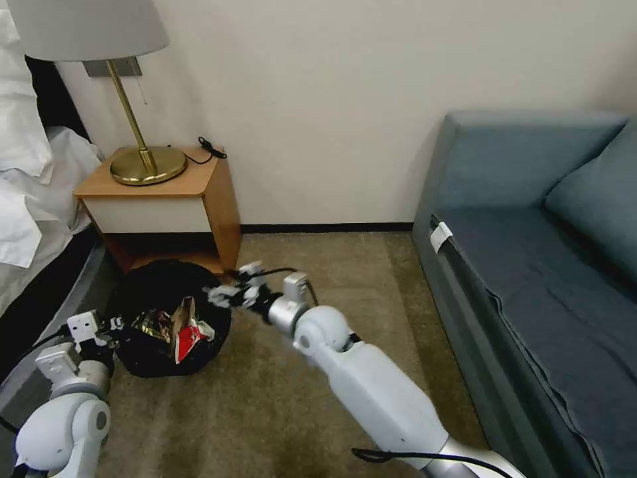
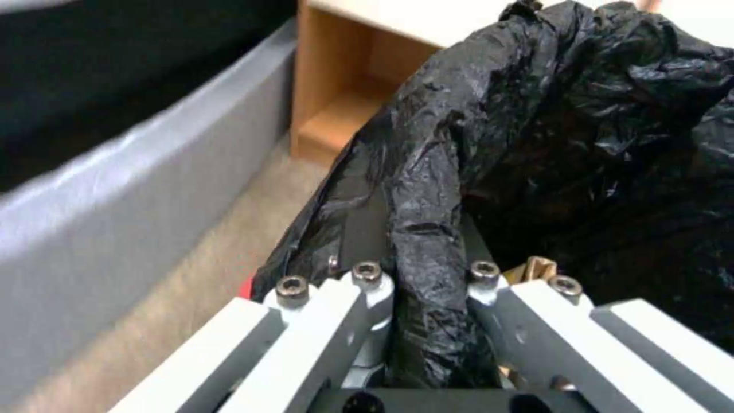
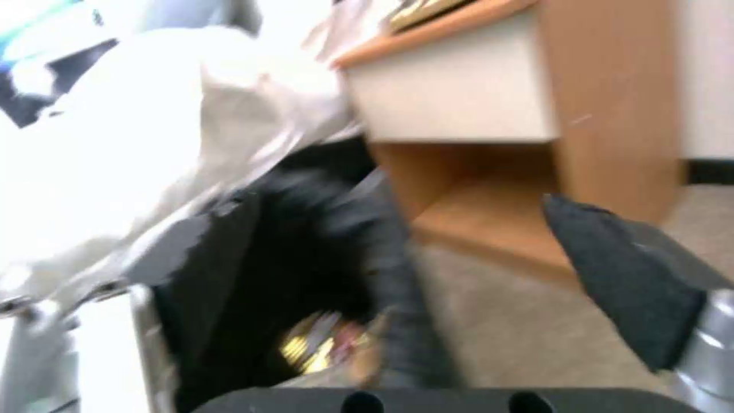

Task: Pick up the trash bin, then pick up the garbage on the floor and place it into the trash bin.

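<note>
The trash bin (image 1: pixel 156 285), wrapped in a crinkled black bag, is held up, tilted, over the carpet in front of the nightstand. Inside it lies garbage: a gold-brown wrapper (image 1: pixel 151 324) and a red-and-white wrapper (image 1: pixel 191 337). My left gripper (image 1: pixel 111 325) is shut on the bin's near-left rim; in the left wrist view its fingers (image 2: pixel 367 287) pinch a fold of the black bag (image 2: pixel 535 143). My right gripper (image 1: pixel 232 287) hovers at the bin's right rim, open and holding nothing. Its wrist view has the black pads (image 3: pixel 619 275) spread wide over the bin (image 3: pixel 306 258), with gold garbage (image 3: pixel 313 350) below.
A wooden nightstand (image 1: pixel 179 206) with a brass lamp (image 1: pixel 142 159) stands against the wall just behind the bin. A bed (image 1: pixel 33 199) with white linen lies on the left. A blue sofa (image 1: pixel 531 265) fills the right. Bare carpet (image 1: pixel 345 265) lies between.
</note>
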### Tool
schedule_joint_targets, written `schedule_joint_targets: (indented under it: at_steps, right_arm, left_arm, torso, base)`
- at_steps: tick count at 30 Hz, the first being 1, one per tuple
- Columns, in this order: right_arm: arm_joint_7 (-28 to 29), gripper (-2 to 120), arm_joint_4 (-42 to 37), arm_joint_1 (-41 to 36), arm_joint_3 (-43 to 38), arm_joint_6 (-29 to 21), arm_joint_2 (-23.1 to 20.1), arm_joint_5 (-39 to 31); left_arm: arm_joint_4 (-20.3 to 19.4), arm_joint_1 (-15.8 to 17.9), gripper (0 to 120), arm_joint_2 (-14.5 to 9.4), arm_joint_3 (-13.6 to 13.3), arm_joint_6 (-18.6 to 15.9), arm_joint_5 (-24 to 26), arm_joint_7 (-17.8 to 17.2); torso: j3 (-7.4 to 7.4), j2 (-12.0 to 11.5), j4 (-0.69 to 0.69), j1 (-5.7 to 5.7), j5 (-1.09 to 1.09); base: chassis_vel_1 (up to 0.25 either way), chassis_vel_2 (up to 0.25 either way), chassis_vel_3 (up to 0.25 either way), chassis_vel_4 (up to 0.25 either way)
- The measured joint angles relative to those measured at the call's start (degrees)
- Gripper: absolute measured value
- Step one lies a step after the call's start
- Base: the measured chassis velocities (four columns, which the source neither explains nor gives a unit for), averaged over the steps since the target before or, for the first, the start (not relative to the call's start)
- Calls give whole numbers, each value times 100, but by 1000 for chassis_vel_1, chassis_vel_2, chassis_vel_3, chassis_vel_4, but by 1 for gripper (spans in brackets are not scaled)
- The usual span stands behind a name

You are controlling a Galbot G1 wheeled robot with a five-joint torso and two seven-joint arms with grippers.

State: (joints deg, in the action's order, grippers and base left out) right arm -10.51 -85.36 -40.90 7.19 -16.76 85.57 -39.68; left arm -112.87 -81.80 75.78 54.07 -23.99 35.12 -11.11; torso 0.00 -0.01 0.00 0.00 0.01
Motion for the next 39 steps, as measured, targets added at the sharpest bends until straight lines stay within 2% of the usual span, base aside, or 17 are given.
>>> schedule_joint_targets:
  at_steps: [1, 3, 4, 5, 6, 8, 9, 11, 13, 21, 29, 32, 34, 37, 39]
  right_arm:
    - [0, 95, 0, 0, 0, 0, 0, 0]
    - [-13, 100, -31, -46, -383, 13, -111, -23]
    - [-20, 100, -33, -61, -458, 19, -133, -24]
    - [-20, 100, -33, -61, -458, 19, -133, -24]
    - [-43, 100, -33, -98, -601, 31, -182, -23]
    - [-93, 100, -34, -181, -805, 59, -245, -6]
    - [-93, 100, -34, -181, -805, 59, -245, -6]
    - [-142, 100, -45, -309, -943, 71, -286, 25]
    - [-180, 100, -57, -400, -1000, 79, -304, 80]
    - [-248, 100, -79, -634, -1080, 97, -258, 252]
    - [-284, 100, -93, -782, -1128, 133, -243, 345]
    - [-298, 100, -107, -846, -1131, 135, -242, 377]
    - [-310, 100, -110, -861, -1130, 136, -241, 382]
    - [-362, 100, -127, -908, -1109, 145, -242, 384]
    - [-365, 100, -129, -909, -1107, 145, -242, 384]
  left_arm:
    - [0, 0, 4, 0, 0, 0, 0, 0]
    - [42, 31, 4, 91, 211, -144, 780, -233]
    - [67, 48, 4, 105, 255, -183, 995, -292]
    - [67, 48, 4, 105, 255, -183, 995, -292]
    - [133, 85, 4, 119, 332, -240, 1351, -386]
    - [301, 157, 4, 120, 421, -258, 1724, -472]
    - [301, 157, 4, 120, 421, -258, 1724, -472]
    - [551, 232, 4, 92, 453, -251, 2106, -526]
    - [725, 291, 4, 75, 442, -276, 2217, -556]
    - [1149, 420, 4, -5, 314, -242, 2005, -582]
    - [1287, 474, 4, -67, 270, -234, 1753, -680]
    - [1302, 469, 17, -80, 250, -212, 1615, -680]
    - [1302, 459, 20, -80, 247, -190, 1581, -673]
    - [1252, 411, 36, -77, 243, -149, 1470, -632]
    - [1235, 401, 39, -74, 245, -144, 1448, -626]
  torso:
    - [0, 0, 0, 0, 0]
    - [0, 0, 1, 0, 0]
    - [0, 0, 0, 0, 0]
    - [0, 0, 0, 0, 0]
    - [0, 0, 0, 0, 1]
    - [0, 0, -1, 0, 0]
    - [0, 0, -1, 0, 0]
    - [0, 0, 0, 0, 0]
    - [0, 0, 0, 0, -1]
    - [0, 0, 0, 0, -1]
    - [0, 0, 0, 0, -1]
    - [0, 0, 0, 0, -1]
    - [0, 0, 0, 0, -1]
    - [0, 0, 0, 0, -1]
    - [0, 0, 0, 0, -1]
  base:
    - [0, 0, 0, 0]
    - [0, 0, 0, 0]
    - [0, 0, 0, 0]
    - [0, 0, 0, 0]
    - [0, 0, 0, 0]
    - [0, 0, 0, 0]
    - [0, 0, 0, 0]
    - [0, 0, 0, 0]
    - [0, 0, 0, 0]
    - [0, 0, 0, 0]
    - [0, 0, 0, 0]
    - [0, 0, 0, 0]
    - [0, 0, 0, 0]
    - [0, 0, 0, 0]
    - [0, 0, 0, 0]
